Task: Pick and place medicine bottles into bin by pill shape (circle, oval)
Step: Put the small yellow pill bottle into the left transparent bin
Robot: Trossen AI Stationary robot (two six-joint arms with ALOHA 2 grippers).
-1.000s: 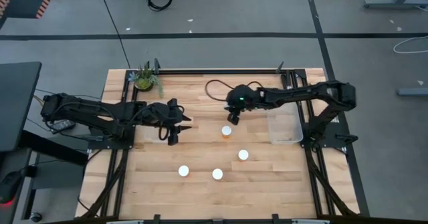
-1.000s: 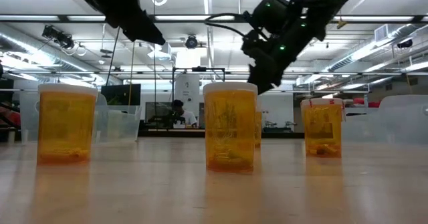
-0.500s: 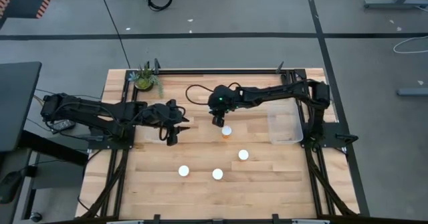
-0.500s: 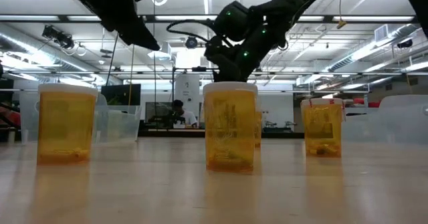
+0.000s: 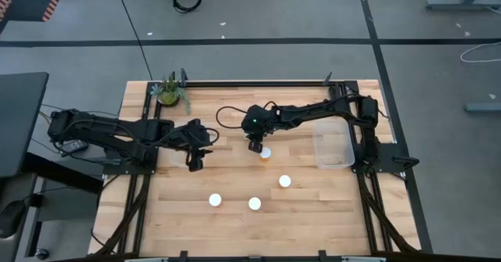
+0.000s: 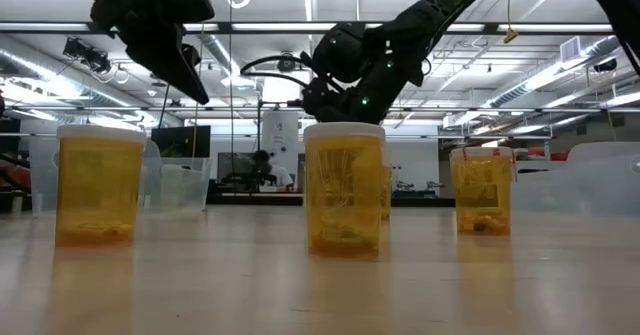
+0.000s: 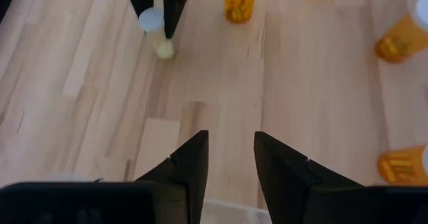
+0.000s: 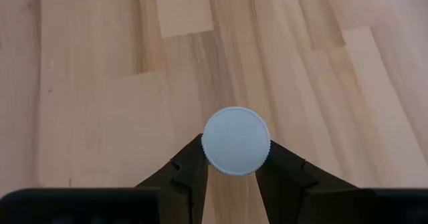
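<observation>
Several medicine bottles with orange bodies and white caps stand upright on the wooden table. One bottle [image 5: 266, 152] is near the table's middle, and another bottle's cap [image 8: 236, 141] shows between the fingers of my right gripper [image 5: 258, 145], which holds it and slants down. The others [image 5: 285, 181] [image 5: 254, 203] [image 5: 214, 200] stand nearer the front edge. My left gripper [image 7: 231, 136] hangs open over bare wood left of centre [image 5: 196, 162], with nothing between its fingers. My right gripper has one finger [image 8: 190, 167] on each side of the held bottle, below its cap, slanting down from the far right. The bottle is tilted, with its base above the table [image 7: 165, 49].
A clear bin [image 5: 333, 148] sits on the table at the right, beside the right arm's base. A green potted plant [image 5: 168, 92] stands at the far left corner. Bare wood lies between my left gripper and the bottles.
My right gripper has gone toward the table's left and near edge and down, ending beside the middle bottle, with another bottle in its fingers. My left gripper has tipped its fingers further down. Only the held bottle has moved.
</observation>
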